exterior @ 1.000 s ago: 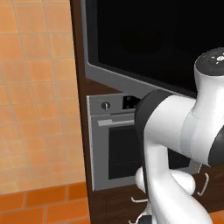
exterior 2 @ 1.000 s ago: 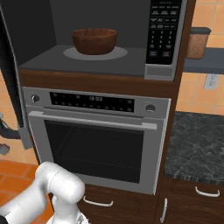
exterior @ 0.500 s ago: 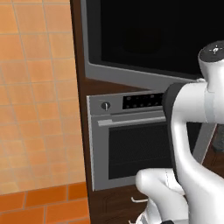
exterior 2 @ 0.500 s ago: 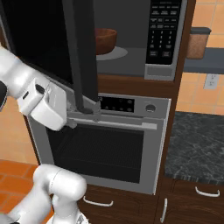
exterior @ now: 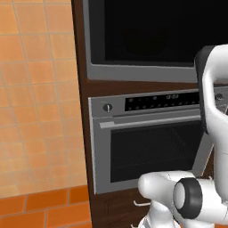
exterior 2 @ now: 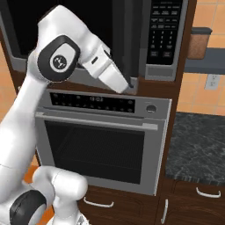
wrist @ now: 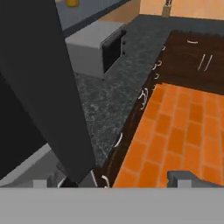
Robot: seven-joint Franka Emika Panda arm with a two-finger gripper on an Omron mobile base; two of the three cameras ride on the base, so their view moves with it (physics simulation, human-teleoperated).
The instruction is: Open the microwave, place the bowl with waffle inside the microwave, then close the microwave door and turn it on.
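One tool (exterior 2: 130,86), jaws spread, touches the microwave door's (exterior 2: 132,39) lower edge.

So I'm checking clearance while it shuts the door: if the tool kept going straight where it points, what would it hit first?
Most likely the microwave door: the open tool points at its lower edge, though depth is unclear.

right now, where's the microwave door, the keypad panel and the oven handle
microwave door (exterior 2: 132,44), right base view, on its dark edge beside the keypad.
keypad panel (exterior 2: 162,30), right base view, middle of the black button field.
oven handle (exterior: 149,121), left base view, middle of the silver bar.
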